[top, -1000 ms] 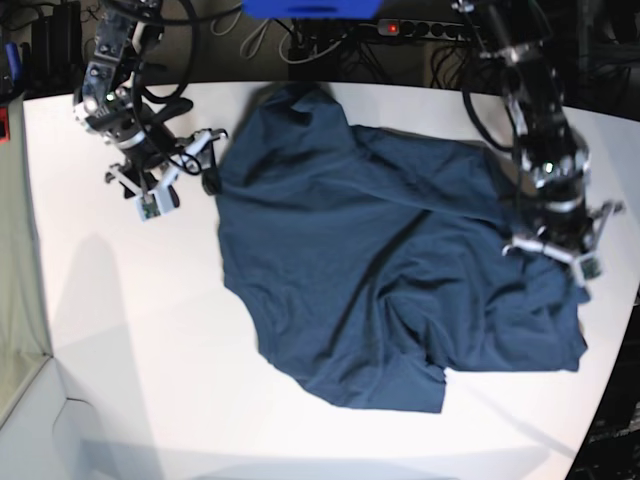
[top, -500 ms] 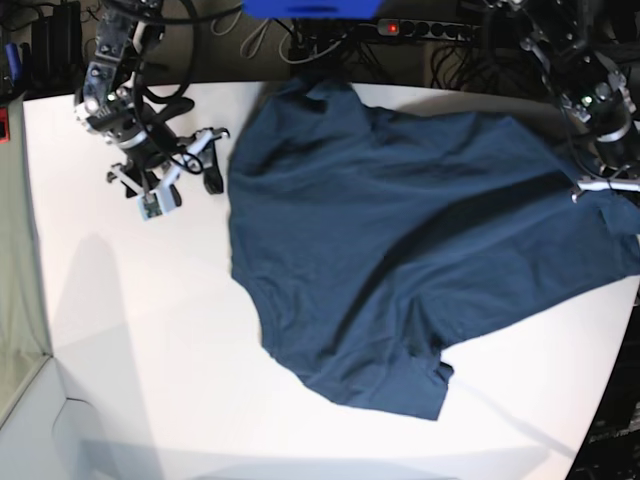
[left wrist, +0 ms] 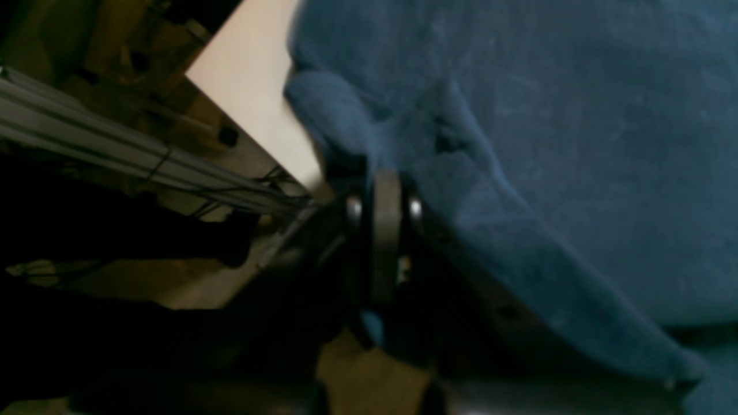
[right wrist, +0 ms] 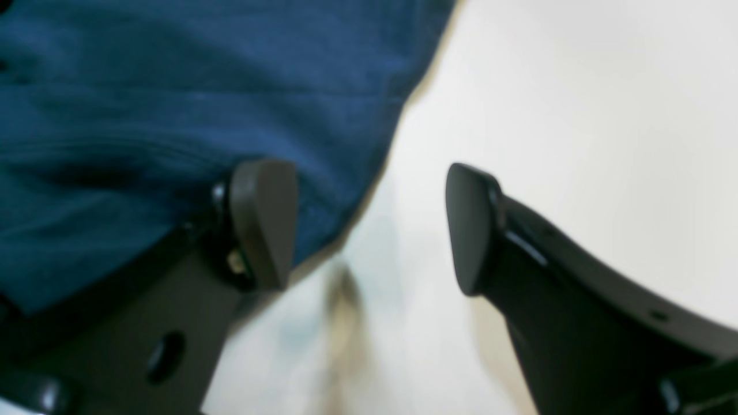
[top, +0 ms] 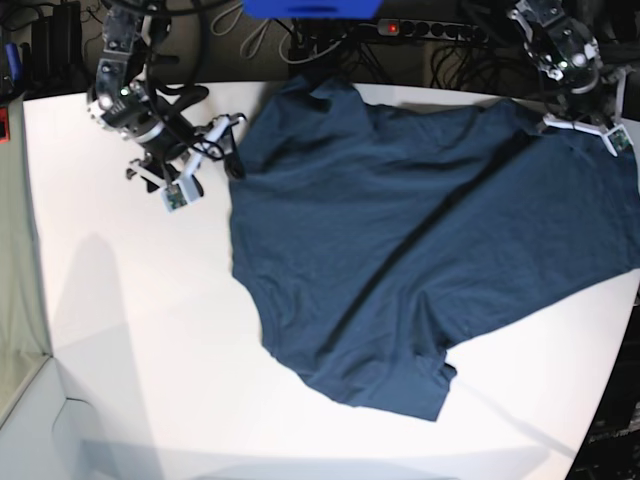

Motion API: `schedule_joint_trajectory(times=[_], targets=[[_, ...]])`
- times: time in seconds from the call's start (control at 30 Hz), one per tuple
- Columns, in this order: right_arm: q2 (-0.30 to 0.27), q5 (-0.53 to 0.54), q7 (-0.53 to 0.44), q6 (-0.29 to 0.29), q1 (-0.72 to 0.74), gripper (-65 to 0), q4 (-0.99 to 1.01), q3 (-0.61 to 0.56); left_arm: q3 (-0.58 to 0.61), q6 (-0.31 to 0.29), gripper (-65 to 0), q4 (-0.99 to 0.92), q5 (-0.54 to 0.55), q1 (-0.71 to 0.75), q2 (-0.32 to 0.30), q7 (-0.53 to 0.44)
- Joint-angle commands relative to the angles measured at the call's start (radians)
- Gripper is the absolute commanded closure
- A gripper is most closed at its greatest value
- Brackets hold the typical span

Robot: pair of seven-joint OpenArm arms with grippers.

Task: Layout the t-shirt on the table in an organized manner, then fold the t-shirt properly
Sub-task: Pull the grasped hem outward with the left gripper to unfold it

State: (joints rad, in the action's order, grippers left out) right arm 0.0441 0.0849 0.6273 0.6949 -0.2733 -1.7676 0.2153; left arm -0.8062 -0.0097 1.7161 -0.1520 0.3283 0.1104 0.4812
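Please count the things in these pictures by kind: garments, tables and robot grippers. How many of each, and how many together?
Garments: 1, the dark navy-blue cloth t-shirt
Tables: 1, the smooth white table
Grippers: 2, the left gripper and the right gripper
Total: 4

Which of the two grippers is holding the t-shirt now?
The left gripper, shut on the t-shirt near the table's far edge. The right gripper stands open, holding nothing.

T-shirt on table, toward its right

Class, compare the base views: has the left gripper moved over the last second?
Yes. The left gripper, shut on the t-shirt, has travelled from the table's right side toward its far right corner.
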Motion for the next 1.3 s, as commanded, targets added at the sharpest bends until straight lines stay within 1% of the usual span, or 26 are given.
schedule_joint_trajectory(times=[0.0,0.27,0.53,0.6,0.7,0.77,0.87,0.93,1.07,1.2,1.27], targets=[[-0.002,0.016,-0.022,0.003,-0.017,-41.0,-0.027,-0.012,-0.003,0.003,-0.6,0.014,-0.004,-0.002,-0.011,-0.025],[-0.022,0.016,-0.027,0.003,-0.151,-41.0,-0.131,-0.096,0.000,0.003,-0.2,0.026,-0.004,-0.010,-0.011,-0.025],[-0.022,0.016,-0.024,0.003,-0.180,-41.1,-0.137,-0.101,0.000,0.003,-0.8,0.035,-0.004,-0.011,-0.011,-0.025],[-0.020,0.017,-0.027,0.003,-0.194,-41.1,-0.137,-0.103,0.000,0.003,-3.5,0.046,-0.004,-0.011,-0.011,-0.025],[-0.019,0.017,-0.030,0.003,-0.202,-41.1,-0.134,-0.103,-0.002,0.003,-9.6,0.078,0.001,-0.011,-0.005,-0.025],[-0.017,0.019,-0.030,0.003,-0.202,-41.1,-0.131,-0.103,-0.002,0.003,-13.5,0.097,0.032,-0.011,-0.005,-0.025],[-0.017,0.019,-0.031,0.003,-0.195,-41.1,-0.130,-0.103,-0.006,0.004,-17.9,0.132,0.108,-0.011,-0.010,-0.025],[-0.017,0.019,-0.031,0.003,-0.191,-41.1,-0.130,-0.103,-0.008,0.006,-19.1,0.144,0.131,-0.010,-0.011,-0.025],[-0.017,0.017,-0.031,0.003,-0.191,-41.1,-0.130,-0.103,-0.008,0.006,-19.2,0.146,0.136,-0.011,-0.015,-0.025],[-0.017,0.016,-0.031,0.003,-0.189,-41.1,-0.127,-0.113,-0.002,0.006,-19.2,0.127,0.137,-0.079,-0.041,-0.025],[-0.020,0.016,-0.027,0.003,-0.179,-41.1,-0.125,-0.136,0.000,0.006,-19.2,0.084,0.133,-0.133,-0.041,-0.025]])
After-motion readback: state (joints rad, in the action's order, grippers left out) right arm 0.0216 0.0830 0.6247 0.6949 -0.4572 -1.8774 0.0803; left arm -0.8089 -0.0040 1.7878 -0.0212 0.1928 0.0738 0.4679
